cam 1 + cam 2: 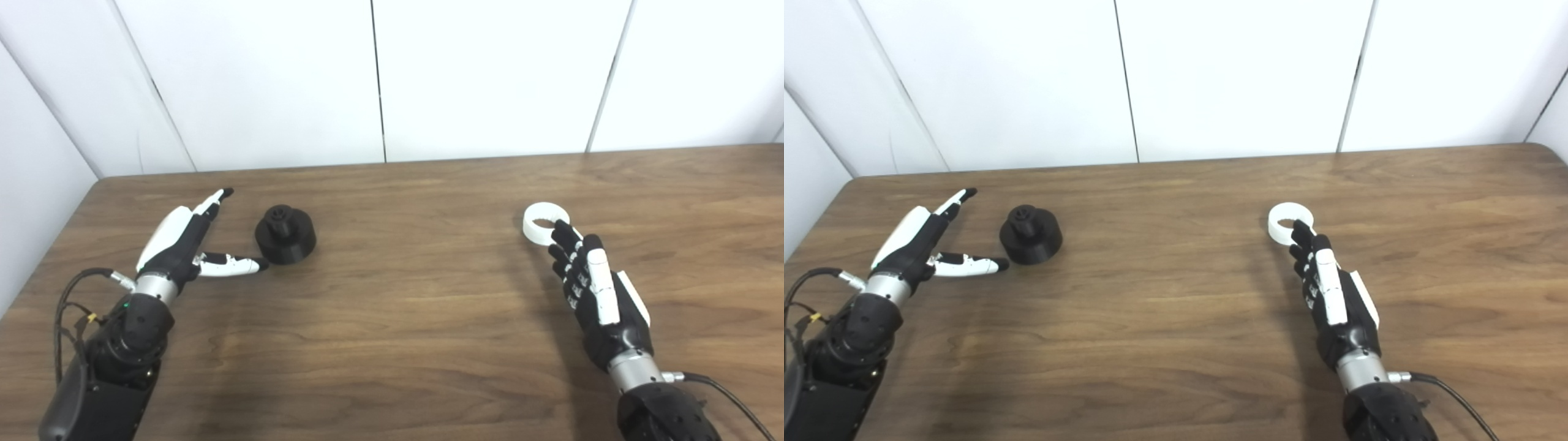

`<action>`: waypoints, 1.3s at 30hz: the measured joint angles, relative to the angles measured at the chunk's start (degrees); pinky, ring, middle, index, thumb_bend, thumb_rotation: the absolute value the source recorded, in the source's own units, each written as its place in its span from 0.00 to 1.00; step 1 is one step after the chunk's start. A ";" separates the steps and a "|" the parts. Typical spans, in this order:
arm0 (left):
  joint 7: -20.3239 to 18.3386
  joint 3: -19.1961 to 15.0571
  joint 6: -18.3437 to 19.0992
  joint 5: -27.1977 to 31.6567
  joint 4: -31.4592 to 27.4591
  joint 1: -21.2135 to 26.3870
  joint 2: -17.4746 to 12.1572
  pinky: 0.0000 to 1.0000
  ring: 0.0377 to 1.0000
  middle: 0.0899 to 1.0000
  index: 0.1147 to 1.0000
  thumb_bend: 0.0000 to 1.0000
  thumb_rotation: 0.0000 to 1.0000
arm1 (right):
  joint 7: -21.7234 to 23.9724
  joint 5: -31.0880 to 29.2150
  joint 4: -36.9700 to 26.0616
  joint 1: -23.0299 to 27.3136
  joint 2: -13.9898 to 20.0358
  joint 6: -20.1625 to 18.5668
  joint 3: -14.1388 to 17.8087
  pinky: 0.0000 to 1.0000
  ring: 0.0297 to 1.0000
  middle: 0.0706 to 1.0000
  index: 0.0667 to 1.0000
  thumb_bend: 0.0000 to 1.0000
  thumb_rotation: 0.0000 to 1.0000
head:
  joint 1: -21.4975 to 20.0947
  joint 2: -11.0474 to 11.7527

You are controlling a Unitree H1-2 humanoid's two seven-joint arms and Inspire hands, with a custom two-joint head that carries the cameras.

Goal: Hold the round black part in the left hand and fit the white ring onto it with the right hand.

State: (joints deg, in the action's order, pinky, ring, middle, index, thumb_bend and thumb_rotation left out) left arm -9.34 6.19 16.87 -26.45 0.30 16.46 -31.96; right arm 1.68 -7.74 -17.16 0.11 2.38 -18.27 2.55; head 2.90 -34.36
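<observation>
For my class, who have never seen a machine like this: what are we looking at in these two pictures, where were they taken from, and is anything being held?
Both pictures come from two cameras side by side on a humanoid robot's head, looking down at a wooden table. The arms enter from the bottom edge. The left hand is open, its fingers spread beside a round black part standing on the table. The right hand reaches to a white ring lying flat; its fingertips overlap the ring's near edge. Nothing is lifted or gripped yet.
</observation>
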 measured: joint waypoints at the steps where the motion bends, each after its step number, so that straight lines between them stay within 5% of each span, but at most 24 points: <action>1: 0.00 0.02 -0.05 -0.26 0.14 0.23 -0.21 1.00 1.00 1.00 0.95 1.00 0.29 | 0.00 0.00 0.00 -0.01 0.00 0.00 -0.01 1.00 0.96 0.95 0.93 0.55 1.00 | -0.09 0.09; 14: -4.32 3.97 -1.77 -5.34 3.67 4.26 -1.85 1.00 1.00 1.00 0.92 1.00 0.30 | -0.02 0.19 0.00 -0.51 -0.12 0.01 -0.14 1.00 0.96 0.95 0.93 0.55 1.00 | -0.18 0.00; 29: -10.64 3.99 0.18 -5.00 3.37 5.29 -1.87 1.00 1.00 1.00 0.89 1.00 0.30 | -0.23 0.62 -0.02 -0.75 -0.46 0.06 -0.10 1.00 0.95 0.94 0.92 0.55 1.00 | -0.44 -0.09; 39: -11.53 4.52 0.33 -5.08 3.54 6.18 -1.51 1.00 1.00 1.00 0.91 1.00 0.33 | -0.17 0.72 -0.02 -0.79 -0.39 0.06 -0.08 1.00 0.95 0.95 0.92 0.56 1.00 | -0.70 -0.09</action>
State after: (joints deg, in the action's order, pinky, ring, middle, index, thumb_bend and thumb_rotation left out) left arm -20.87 10.71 17.20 -31.53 3.84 22.64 -33.47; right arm 1.51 -7.03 -17.19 -0.67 1.99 -18.22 2.47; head 2.20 -34.45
